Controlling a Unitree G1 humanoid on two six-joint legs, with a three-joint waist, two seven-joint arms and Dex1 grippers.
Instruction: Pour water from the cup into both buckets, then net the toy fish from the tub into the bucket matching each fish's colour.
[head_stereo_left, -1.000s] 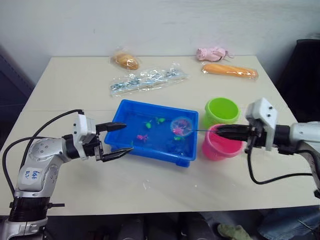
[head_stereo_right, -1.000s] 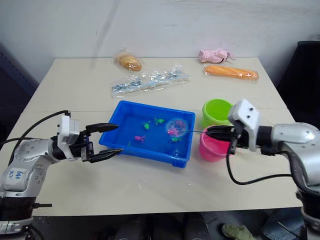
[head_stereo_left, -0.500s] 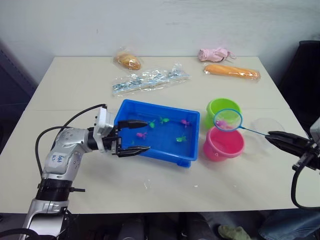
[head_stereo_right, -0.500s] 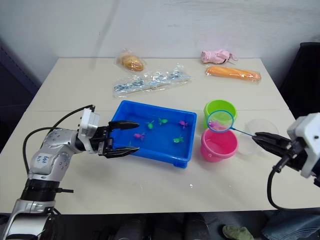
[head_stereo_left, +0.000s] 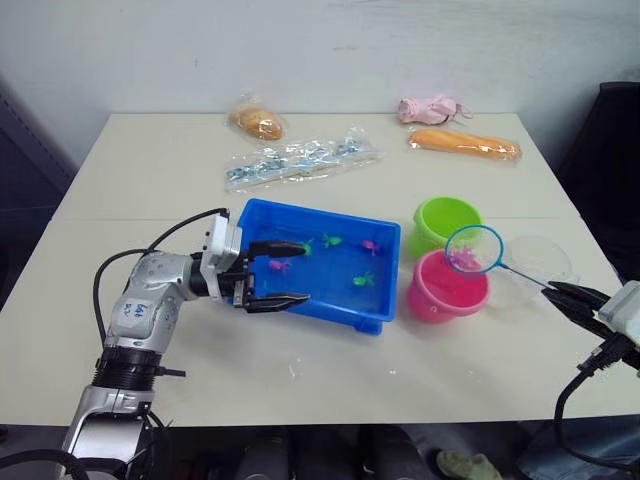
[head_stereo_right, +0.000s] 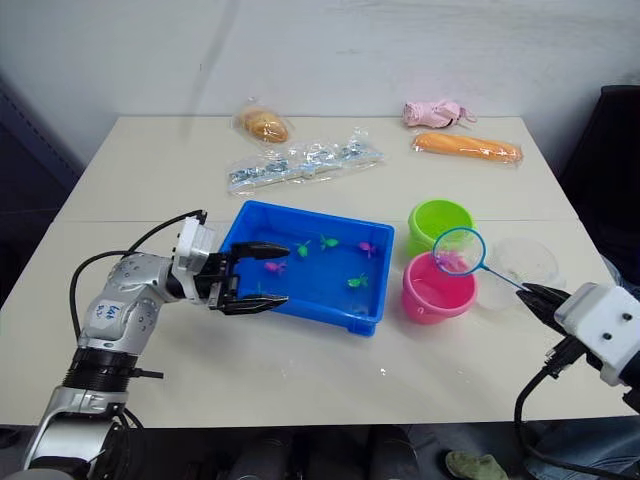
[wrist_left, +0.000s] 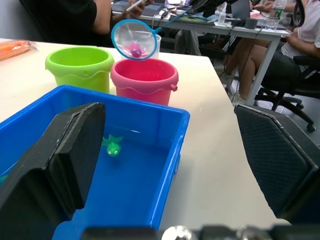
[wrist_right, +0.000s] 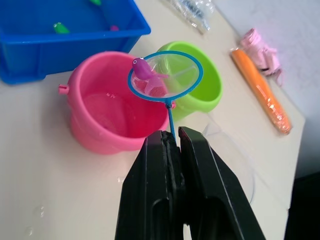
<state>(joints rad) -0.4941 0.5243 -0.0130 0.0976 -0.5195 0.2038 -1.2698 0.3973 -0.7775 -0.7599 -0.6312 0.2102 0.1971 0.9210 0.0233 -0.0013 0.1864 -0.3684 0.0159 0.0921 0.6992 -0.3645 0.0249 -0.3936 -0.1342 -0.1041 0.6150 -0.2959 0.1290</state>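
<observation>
I'm holding the small blue-rimmed mesh net (wrist_right: 165, 76) over the hot pink plastic bucket (wrist_right: 116, 110), right gripper (wrist_right: 176, 137) jaws clenched on its wire handle, so its pink toy fish (wrist_right: 145, 70) drops in. Left gripper (head_stereo_left: 287, 272) jaws are released, hovering over the bright blue rectangular tub's (head_stereo_left: 330, 310) left wall.
</observation>
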